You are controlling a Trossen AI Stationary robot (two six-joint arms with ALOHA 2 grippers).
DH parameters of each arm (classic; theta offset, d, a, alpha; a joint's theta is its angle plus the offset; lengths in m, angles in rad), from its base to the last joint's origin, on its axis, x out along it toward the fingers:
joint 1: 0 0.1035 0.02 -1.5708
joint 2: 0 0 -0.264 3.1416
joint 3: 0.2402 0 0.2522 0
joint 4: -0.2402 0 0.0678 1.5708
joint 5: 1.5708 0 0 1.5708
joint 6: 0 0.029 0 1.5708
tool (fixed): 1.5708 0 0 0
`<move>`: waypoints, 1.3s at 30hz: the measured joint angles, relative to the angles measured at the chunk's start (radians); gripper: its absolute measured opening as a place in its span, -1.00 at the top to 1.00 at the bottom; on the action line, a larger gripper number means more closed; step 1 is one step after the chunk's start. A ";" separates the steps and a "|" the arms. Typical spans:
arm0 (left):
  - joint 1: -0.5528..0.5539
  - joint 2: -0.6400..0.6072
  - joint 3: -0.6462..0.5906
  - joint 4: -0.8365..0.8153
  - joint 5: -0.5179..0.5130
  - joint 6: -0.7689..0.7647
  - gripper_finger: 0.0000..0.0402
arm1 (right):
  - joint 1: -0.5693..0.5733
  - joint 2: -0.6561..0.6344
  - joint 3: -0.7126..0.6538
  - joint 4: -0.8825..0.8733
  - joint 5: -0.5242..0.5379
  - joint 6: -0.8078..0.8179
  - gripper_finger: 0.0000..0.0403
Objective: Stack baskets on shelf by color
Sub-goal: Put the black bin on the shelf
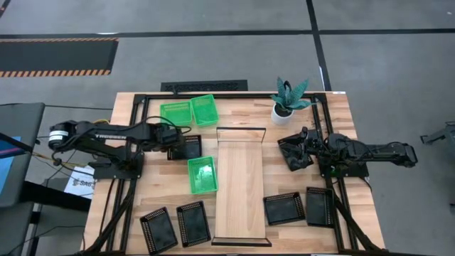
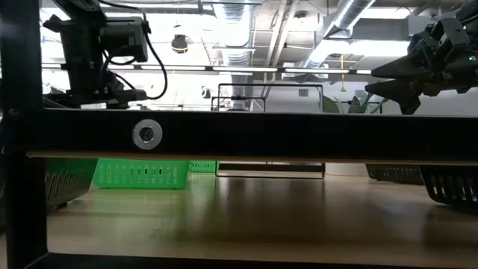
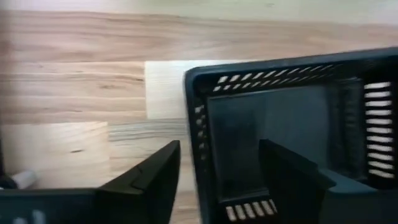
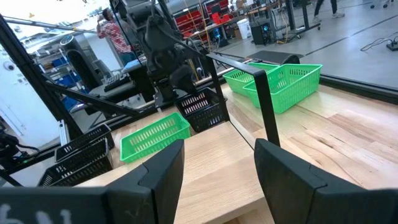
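In the high view the pale shelf board point(image 1: 239, 188) lies lengthwise in the middle of the table. Three green baskets rest on the tabletop: two at the far edge point(image 1: 175, 112) point(image 1: 205, 109) and one point(image 1: 202, 174) beside the shelf's left side. My left gripper point(image 3: 217, 149) is open above a black basket point(image 1: 188, 148). Its fingers stand on either side of the basket's wall point(image 3: 200, 134), one inside and one outside. My right gripper point(image 4: 217, 149) is open and raised point(image 2: 399, 82) over another black basket point(image 1: 295, 154) right of the shelf.
Several more black baskets sit near the front edge: two on the left point(image 1: 158, 229) point(image 1: 193, 222) and two on the right point(image 1: 284, 208) point(image 1: 320, 206). A white potted plant point(image 1: 288, 101) stands at the far right. Black rails point(image 2: 239, 134) frame the tabletop.
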 joint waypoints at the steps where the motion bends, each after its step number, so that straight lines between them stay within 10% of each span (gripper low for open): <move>1: 0.003 0.006 0.000 -0.005 0.002 0.006 0.11 | 0.000 0.000 0.000 0.000 0.000 0.000 -0.08; 14: 0.038 0.111 0.000 0.060 0.051 0.113 0.95 | 0.000 0.000 0.000 0.000 0.000 0.000 -0.08; 39: 0.013 -0.163 0.230 -0.039 0.075 0.053 1.00 | -0.009 0.000 0.000 0.000 0.000 -0.076 -0.08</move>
